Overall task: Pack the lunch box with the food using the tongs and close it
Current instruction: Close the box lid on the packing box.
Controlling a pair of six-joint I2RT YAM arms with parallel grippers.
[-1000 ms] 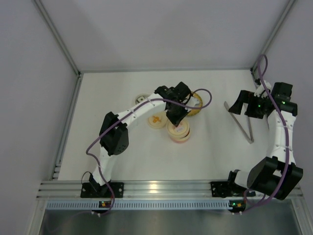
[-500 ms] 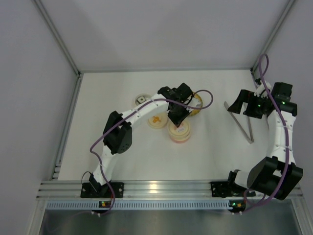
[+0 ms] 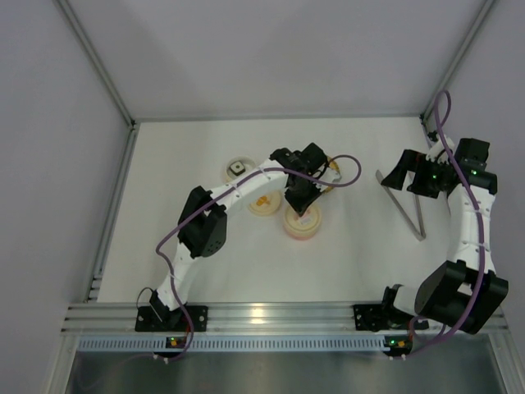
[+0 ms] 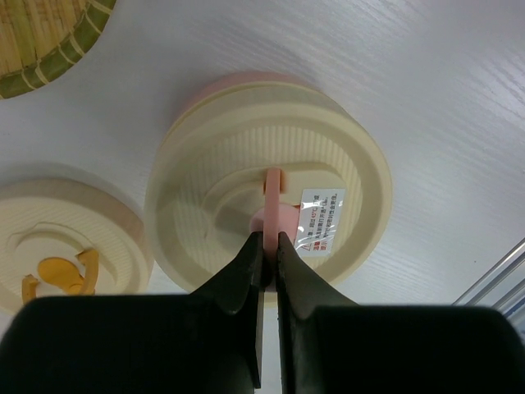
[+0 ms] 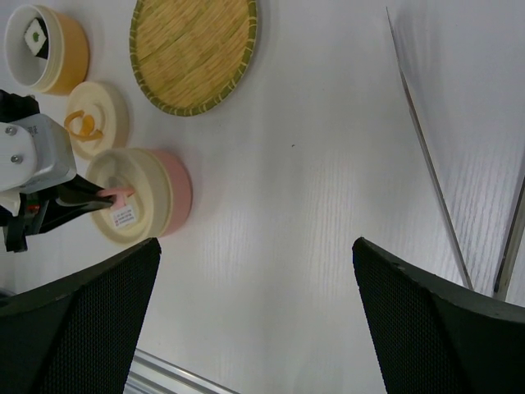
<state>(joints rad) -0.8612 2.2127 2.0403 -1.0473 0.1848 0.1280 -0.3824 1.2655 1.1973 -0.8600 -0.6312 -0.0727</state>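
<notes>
The lunch box is a round pink tub (image 3: 301,232) (image 5: 178,193) with a cream lid (image 4: 271,164) (image 5: 131,205) resting on it. My left gripper (image 4: 269,238) (image 3: 302,202) is shut on the lid's pink handle (image 4: 275,215). One piece of food, a white-and-dark cube (image 5: 35,34), lies in an orange bowl (image 5: 66,45) (image 3: 236,170). The tongs (image 3: 408,205) (image 5: 426,164) lie flat on the table at the right. My right gripper (image 5: 255,246) (image 3: 413,176) hovers open above them, holding nothing.
A second cream lid (image 4: 57,246) (image 3: 264,203) with an orange handle lies left of the pink tub. A woven plate (image 5: 197,49) (image 4: 49,41) sits behind it, mostly under the left arm in the top view. Aluminium rails edge the table.
The left arm has swung a little to the right, its gripper still shut on the lid handle over the pink tub. The right arm has not moved.
</notes>
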